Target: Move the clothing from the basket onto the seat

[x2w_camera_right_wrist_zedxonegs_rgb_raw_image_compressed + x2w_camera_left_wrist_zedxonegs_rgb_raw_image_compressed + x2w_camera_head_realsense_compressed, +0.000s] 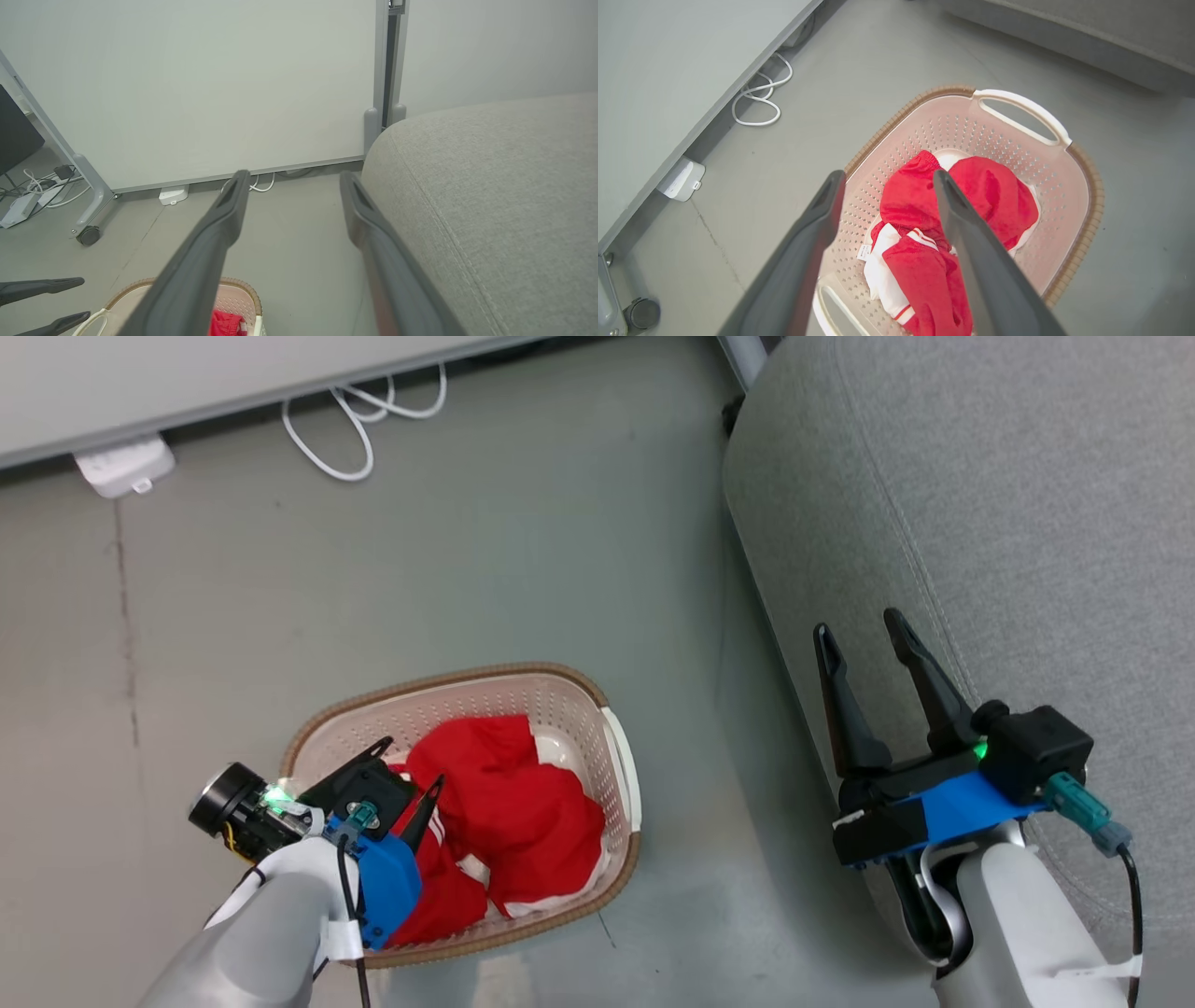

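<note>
The cream basket stands on the grey floor with the red clothing crumpled inside, white striped trim showing. My left gripper hovers open over the basket's left end, nothing between its fingers. In the left wrist view the open left gripper points down at the clothing in the basket. My right gripper stands open and empty beside the front edge of the grey seat. The right wrist view shows the right gripper open, the seat to its right, and the basket below.
A white cable and a white power block lie on the floor along a pale panel's foot at the back. A frame leg with a caster stands at the left. Bare floor separates basket and seat.
</note>
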Robot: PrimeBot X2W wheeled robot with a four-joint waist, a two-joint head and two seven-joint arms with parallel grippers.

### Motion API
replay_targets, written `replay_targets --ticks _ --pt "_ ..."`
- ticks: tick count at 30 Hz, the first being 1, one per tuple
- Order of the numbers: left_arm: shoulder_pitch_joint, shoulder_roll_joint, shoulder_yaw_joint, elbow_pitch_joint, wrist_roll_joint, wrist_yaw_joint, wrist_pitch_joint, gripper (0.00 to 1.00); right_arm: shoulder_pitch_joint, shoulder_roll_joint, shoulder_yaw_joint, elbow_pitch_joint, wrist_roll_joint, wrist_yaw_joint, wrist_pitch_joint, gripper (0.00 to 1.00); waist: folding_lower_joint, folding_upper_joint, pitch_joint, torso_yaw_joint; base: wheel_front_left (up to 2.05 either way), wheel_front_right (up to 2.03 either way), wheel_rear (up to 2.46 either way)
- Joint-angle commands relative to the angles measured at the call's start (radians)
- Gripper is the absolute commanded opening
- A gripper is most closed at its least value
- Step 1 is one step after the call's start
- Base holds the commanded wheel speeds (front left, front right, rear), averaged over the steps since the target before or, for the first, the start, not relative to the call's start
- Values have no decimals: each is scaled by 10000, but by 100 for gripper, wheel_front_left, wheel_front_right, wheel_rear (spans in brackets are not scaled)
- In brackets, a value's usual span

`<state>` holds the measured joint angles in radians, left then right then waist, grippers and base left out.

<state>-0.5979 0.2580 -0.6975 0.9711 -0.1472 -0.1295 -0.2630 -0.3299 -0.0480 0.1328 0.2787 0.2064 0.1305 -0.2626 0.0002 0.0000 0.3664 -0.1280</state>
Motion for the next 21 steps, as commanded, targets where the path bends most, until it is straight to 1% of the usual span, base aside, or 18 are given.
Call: replay_targets --ticks 1,5,6,12,16,21 --pt "-437 124 -522 443 -182 -12 39 100 -290 -42 27 -82 53 4 -36 100 -2 0 579 -230 0 0 0" --pt "-889 144 -1505 1078 -532 -13 289 100 -596 -42 58 -162 70 4 -35 100 -2 0 1070 -306 0 0 0" --pt "-889 144 -1505 1078 -532 -13 289 100 -596 -42 58 -162 70 4 -35 100 -2 0 1070 -306 0 0 0" --pt "-1429 244 -2883 1634 -1163 -13 908 100 -983 -42 126 -270 111 4 -35 100 -2 0 1767 -391 0 0 0" --pt "-1663 395 -3746 1873 -1744 -13 1702 100 -1258 -42 169 -329 133 4 -36 100 -2 0 2180 -454 0 0 0" --pt "-1869 591 -4502 1860 -2706 -13 2766 100 -1533 -42 198 -392 150 4 -36 100 -2 0 2624 -549 0 0 0"
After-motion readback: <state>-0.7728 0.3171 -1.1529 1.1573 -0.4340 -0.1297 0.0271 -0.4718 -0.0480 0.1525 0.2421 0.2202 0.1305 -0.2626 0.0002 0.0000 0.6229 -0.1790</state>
